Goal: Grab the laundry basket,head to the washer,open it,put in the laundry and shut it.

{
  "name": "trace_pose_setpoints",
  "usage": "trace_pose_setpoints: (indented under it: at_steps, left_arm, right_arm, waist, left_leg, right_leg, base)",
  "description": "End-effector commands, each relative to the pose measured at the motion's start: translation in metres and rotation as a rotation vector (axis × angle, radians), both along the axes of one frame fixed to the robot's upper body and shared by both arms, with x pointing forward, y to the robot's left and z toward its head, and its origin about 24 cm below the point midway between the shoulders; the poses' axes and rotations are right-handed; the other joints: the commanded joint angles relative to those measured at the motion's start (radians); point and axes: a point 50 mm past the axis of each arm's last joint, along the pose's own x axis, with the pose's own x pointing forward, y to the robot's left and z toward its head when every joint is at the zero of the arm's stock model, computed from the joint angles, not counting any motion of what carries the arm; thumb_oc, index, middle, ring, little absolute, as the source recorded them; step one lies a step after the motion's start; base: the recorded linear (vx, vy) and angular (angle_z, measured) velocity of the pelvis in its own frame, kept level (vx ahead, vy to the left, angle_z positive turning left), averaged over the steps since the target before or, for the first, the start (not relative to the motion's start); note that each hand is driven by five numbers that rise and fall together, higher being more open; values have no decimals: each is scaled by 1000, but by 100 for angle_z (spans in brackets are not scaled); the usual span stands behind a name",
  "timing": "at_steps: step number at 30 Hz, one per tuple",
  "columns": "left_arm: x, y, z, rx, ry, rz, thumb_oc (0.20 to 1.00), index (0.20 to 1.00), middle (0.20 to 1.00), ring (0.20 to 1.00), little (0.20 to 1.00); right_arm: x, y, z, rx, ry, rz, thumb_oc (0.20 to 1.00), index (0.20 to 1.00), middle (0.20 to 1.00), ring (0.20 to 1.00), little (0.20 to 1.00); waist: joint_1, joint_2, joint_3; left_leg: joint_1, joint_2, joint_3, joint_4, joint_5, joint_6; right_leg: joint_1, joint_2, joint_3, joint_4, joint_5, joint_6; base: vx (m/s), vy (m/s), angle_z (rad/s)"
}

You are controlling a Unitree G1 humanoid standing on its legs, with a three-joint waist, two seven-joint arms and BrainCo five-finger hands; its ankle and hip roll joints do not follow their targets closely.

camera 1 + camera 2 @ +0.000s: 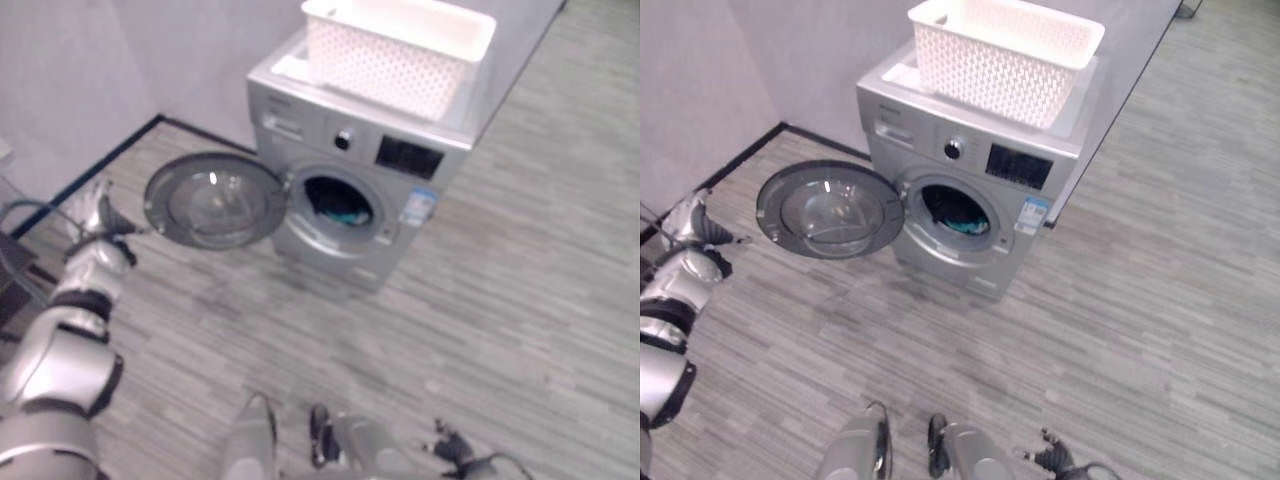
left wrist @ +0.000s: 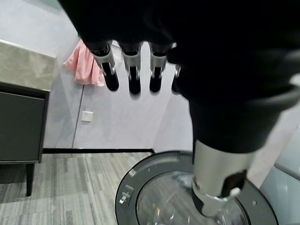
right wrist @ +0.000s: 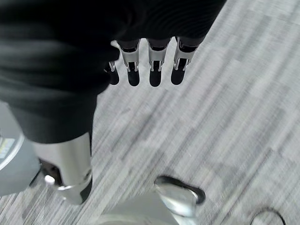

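Grey floor, washer door (image 1: 212,198) just beside left hand (image 1: 98,215)

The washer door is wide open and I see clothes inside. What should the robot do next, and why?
Probably push the door shut with the left hand, which hangs open just beside the door's outer edge. The laundry already lies inside the drum of the washer, and the white basket sits on top of it, so closing seems to be the one step left.

Basket (image 1: 398,48) on the washer (image 1: 350,170); door (image 1: 212,200) swung left; laundry (image 1: 342,212), seemingly, inside the drum.
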Motion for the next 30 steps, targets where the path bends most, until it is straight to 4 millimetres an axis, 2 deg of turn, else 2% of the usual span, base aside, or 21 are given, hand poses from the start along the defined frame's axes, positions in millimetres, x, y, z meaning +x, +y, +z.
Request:
trace_pose_setpoints:
  at_steps: [1, 2, 4, 6, 7, 10, 11, 12, 13, 14, 15, 16, 17, 19, 20, 21, 22, 24, 25, 29, 30]
  left_arm:
    - [3, 8, 40, 4, -161, 7, 1000, 1000, 1000, 1000, 1000]
    - [0, 10, 36, 10, -160, 13, 1000, 1000, 1000, 1000, 1000]
    - [-1, 11, 33, 16, -149, 14, 1000, 1000, 1000, 1000, 1000]
    - [-10, 23, 27, 3, -130, 63, 1000, 1000, 1000, 1000, 1000]
    - [-10, 23, 27, 3, -131, 63, 1000, 1000, 1000, 1000, 1000]
    - [-13, 29, 35, 9, -157, 85, 1000, 1000, 1000, 1000, 1000]
    - [-10, 30, 48, 24, -185, 90, 1000, 1000, 1000, 1000, 1000]
    - [-10, 30, 48, 24, -185, 90, 1000, 1000, 1000, 1000, 1000]
    - [-7, 29, 57, 37, -206, 85, 1000, 1000, 1000, 1000, 1000]
    - [-3, 28, 80, 68, -258, 84, 1000, 1000, 1000, 1000, 1000]
    - [0, 25, 93, 85, -287, 76, 1000, 1000, 1000, 1000, 1000]
    - [2, 23, 120, 127, -341, 75, 1000, 1000, 1000, 1000, 1000]
    - [3, 23, 121, 128, -342, 74, 1000, 1000, 1000, 1000, 1000]
    - [2, 24, 142, 167, -375, 92, 1000, 1000, 1000, 1000, 1000]
    - [1, 23, 164, 202, -415, 107, 1000, 1000, 1000, 1000, 1000]
    - [1, 22, 165, 204, -416, 106, 1000, 1000, 1000, 1000, 1000]
    - [-1, 21, 181, 224, -451, 115, 1000, 1000, 1000, 1000, 1000]
    - [-2, 22, 188, 231, -467, 122, 1000, 1000, 1000, 1000, 1000]
    - [-7, 23, 207, 250, -504, 138, 1000, 1000, 1000, 1000, 1000]
    - [-14, 27, 222, 260, -536, 166, 1000, 1000, 1000, 1000, 1000]
    - [-17, 26, 233, 273, -555, 169, 1000, 1000, 1000, 1000, 1000]
  right_arm:
    - [-4, -17, 7, -41, -31, -14, 1000, 1000, 1000, 1000, 1000]
    - [-3, -12, 6, -43, -28, 28, 1000, 1000, 1000, 1000, 1000]
    - [-2, -12, 7, -47, -30, 38, 1000, 1000, 1000, 1000, 1000]
    - [4, -10, 7, -45, -37, 56, 1000, 1000, 1000, 1000, 1000]
    - [4, -10, 7, -45, -37, 56, 1000, 1000, 1000, 1000, 1000]
    - [13, -7, 9, -42, -53, 78, 1000, 1000, 1000, 1000, 1000]
    - [21, -2, 11, -34, -72, 99, 1000, 1000, 1000, 1000, 1000]
    - [21, -2, 11, -34, -72, 99, 1000, 1000, 1000, 1000, 1000]
    - [23, -2, 13, -31, -83, 105, 1000, 1000, 1000, 1000, 1000]
    - [30, 1, 16, -22, -112, 119, 1000, 1000, 1000, 1000, 1000]
    - [34, 1, 18, -23, -124, 119, 1000, 1000, 1000, 1000, 1000]
    - [38, 3, 20, -18, -141, 131, 1000, 1000, 1000, 1000, 1000]
    - [39, 3, 20, -16, -142, 130, 1000, 1000, 1000, 1000, 1000]
    - [42, 5, 21, -14, -151, 138, 1000, 1000, 1000, 1000, 1000]
    - [43, 3, 21, -24, -145, 138, 1000, 1000, 1000, 1000, 1000]
    - [43, 4, 21, -22, -146, 137, 1000, 1000, 1000, 1000, 1000]
    - [44, 4, 21, -25, -145, 132, 1000, 1000, 1000, 1000, 1000]
    - [44, 4, 20, -25, -145, 130, 1000, 1000, 1000, 1000, 1000]
    - [47, 5, 21, -23, -152, 134, 1000, 1000, 1000, 1000, 1000]
    - [47, 9, 20, -12, -150, 145, 1000, 1000, 1000, 1000, 1000]
    - [49, 12, 21, -4, -158, 161, 1000, 1000, 1000, 1000, 1000]
  waist:
    - [-15, 41, -11]
    - [-10, 37, -31]
    - [-13, 34, -40]
    - [-12, 27, -56]
    - [-11, 26, -56]
    - [-7, 24, -56]
    - [-10, 20, -46]
    - [-9, 19, -46]
    - [-9, 16, -40]
    - [-14, 9, -19]
    - [-16, 7, -10]
    - [-23, -3, 13]
    - [-22, -5, 13]
    - [-31, -20, 31]
    - [-40, -30, 46]
    - [-39, -32, 46]
    - [-46, -42, 55]
    - [-48, -46, 57]
    - [-55, -59, 66]
    - [-60, -75, 71]
    - [-63, -86, 72]
  left_leg:
    - [85, 27, -40, -232, 153, 30]
    - [127, 27, -38, -267, 135, 22]
    - [133, 23, -23, -255, 126, 22]
    - [164, 16, 15, -267, 106, 30]
    - [165, 16, 16, -267, 106, 30]
    - [175, 13, 40, -275, 90, 39]
    - [160, 14, 49, -265, 85, 44]
    - [158, 14, 49, -264, 85, 44]
    - [150, 13, 50, -261, 84, 45]
    - [123, 13, 52, -254, 83, 46]
    - [111, 12, 49, -254, 83, 47]
    - [83, 14, 46, -257, 91, 48]
    - [81, 14, 46, -256, 91, 48]
    - [59, 18, 45, -257, 98, 48]
    - [40, 24, 46, -258, 103, 47]
    - [38, 24, 46, -257, 103, 47]
    - [26, 28, 47, -261, 107, 47]
    - [19, 30, 50, -264, 108, 47]
    - [11, 34, 55, -264, 104, 47]
    - [-7, 43, 62, -262, 102, 47]
    - [-19, 48, 64, -259, 102, 47]
  right_leg:
    - [125, -50, 65, -84, -15, 119]
    - [135, -65, 76, -58, -45, 131]
    - [132, -82, 80, -44, -51, 134]
    - [124, -117, 99, -43, -39, 147]
    - [124, -117, 101, -43, -39, 148]
    - [113, -135, 117, -69, -22, 162]
    - [92, -141, 124, -73, -10, 166]
    - [90, -141, 124, -73, -10, 166]
    - [83, -141, 124, -78, -5, 167]
    - [65, -142, 121, -90, 4, 172]
    - [51, -141, 121, -91, 7, 174]
    - [17, -137, 118, -90, 17, 177]
    - [15, -137, 117, -89, 17, 177]
    - [-12, -134, 116, -88, 30, 181]
    - [-33, -135, 113, -94, 46, 187]
    - [-34, -135, 113, -94, 46, 187]
    - [-49, -132, 115, -102, 60, 191]
    - [-54, -133, 116, -108, 66, 195]
    - [-63, -134, 126, -123, 83, 204]
    - [-79, -136, 136, -146, 105, 211]
    - [-87, -136, 139, -157, 117, 214]
  base:
    - [297, 154, -35]
    - [302, 157, -49]
    - [245, 173, -69]
    - [195, 195, -46]
    - [58, 85, -46]
    - [0, 84, -54]
    - [-42, 37, -40]
    - [-68, 41, -34]
    - [-114, 1, -34]
    - [-147, 6, -23]
    - [-215, -3, 7]
    - [-127, 0, 27]
    - [-132, -5, 24]
    - [-90, 5, -4]
    - [-75, 13, -3]
    - [-74, 25, 0]
    - [-27, 8, 8]
    - [-25, 30, 2]
    - [-20, 39, -11]
    - [-14, 34, -17]
    - [-4, 27, -12]
